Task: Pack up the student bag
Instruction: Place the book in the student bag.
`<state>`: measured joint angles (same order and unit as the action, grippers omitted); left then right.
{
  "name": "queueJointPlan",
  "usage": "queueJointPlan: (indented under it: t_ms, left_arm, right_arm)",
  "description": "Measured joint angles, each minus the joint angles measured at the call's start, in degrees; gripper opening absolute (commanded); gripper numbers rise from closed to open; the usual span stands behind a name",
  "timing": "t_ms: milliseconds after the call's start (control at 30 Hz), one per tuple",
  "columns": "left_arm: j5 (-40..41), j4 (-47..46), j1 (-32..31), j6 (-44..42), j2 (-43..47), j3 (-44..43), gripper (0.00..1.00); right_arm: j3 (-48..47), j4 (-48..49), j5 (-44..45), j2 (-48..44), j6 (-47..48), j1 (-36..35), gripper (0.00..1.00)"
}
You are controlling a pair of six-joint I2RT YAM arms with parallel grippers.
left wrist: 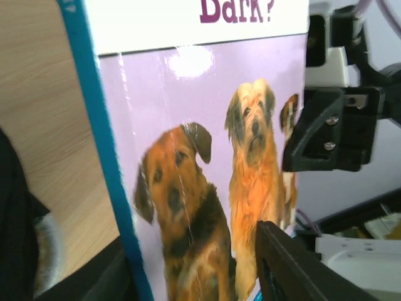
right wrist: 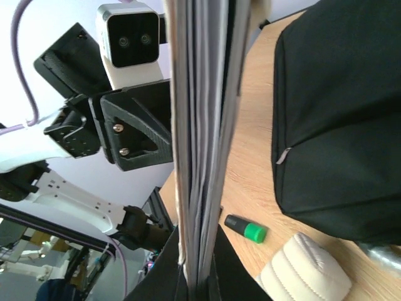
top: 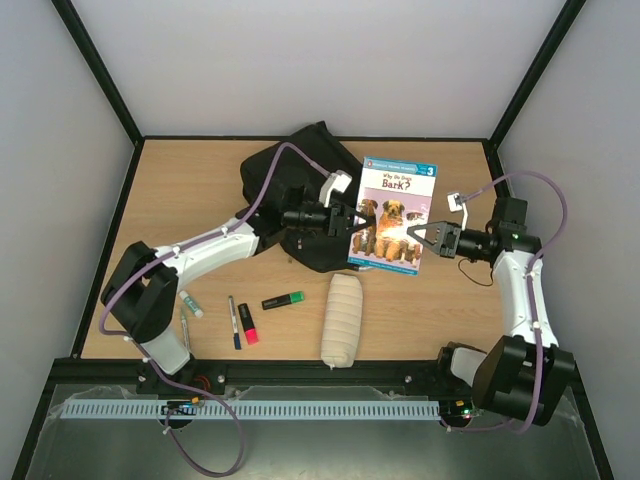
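Note:
The student bag (top: 285,185) is a black backpack lying at the back middle of the table; it also shows in the right wrist view (right wrist: 338,125). A dog picture book (top: 392,215) is held in the air just right of the bag. My right gripper (top: 415,235) is shut on the book's right edge; the right wrist view shows the pages (right wrist: 203,125) edge-on, pinched between its fingers (right wrist: 200,276). My left gripper (top: 347,218) is open at the book's left edge, above the bag. In the left wrist view the cover (left wrist: 200,157) fills the frame, with one finger (left wrist: 294,263) in front of it.
A white padded pouch (top: 340,320) lies at the front middle, also in the right wrist view (right wrist: 301,269). A green highlighter (top: 283,300), a red marker (top: 247,323), a black pen (top: 234,322) and two more pens (top: 188,310) lie front left.

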<state>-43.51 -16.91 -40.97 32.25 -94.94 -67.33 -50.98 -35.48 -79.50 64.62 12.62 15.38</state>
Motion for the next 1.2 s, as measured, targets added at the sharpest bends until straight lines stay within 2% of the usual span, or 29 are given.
queueJointPlan:
  t_ms: [67,133,233,367,500,633,900,1200]
  left_arm:
    - [2.01,2.16,0.02,-1.05,-0.39,-0.63,0.61]
    - [4.13,3.87,0.02,-2.16,-0.15,-0.66,0.64]
    - [9.70,8.11,0.07,-4.20,1.42,-0.79,0.63]
    - [17.16,16.79,0.02,-9.94,2.58,-4.72,0.60]
    - [29.07,24.55,-1.97,-16.35,2.21,-9.05,0.60]
    - [36.96,29.90,-5.51,-21.53,-0.22,-11.21,0.63]
    - [46.86,43.43,-11.67,-29.18,-12.11,-18.29,0.69]
    - [50.18,52.33,-11.82,-29.53,-21.94,-25.53,0.70]
  right_arm:
    - [-0.61,0.33,1.84,0.90,-0.02,0.04,0.01]
    - [-1.01,1.51,3.45,1.53,-0.55,0.59,0.01]
    - [-0.92,5.35,7.39,1.81,-3.02,3.06,0.01]
    - [1.20,13.20,20.17,1.60,-7.08,4.57,0.01]
    - [3.17,16.87,31.12,0.94,-8.96,4.66,0.01]
    - [5.35,18.97,37.53,-2.03,-9.14,4.66,0.01]
    - [5.88,20.15,41.92,-5.18,-9.11,4.66,0.01]
    - [6.47,20.33,42.12,-6.12,-8.81,4.66,0.01]
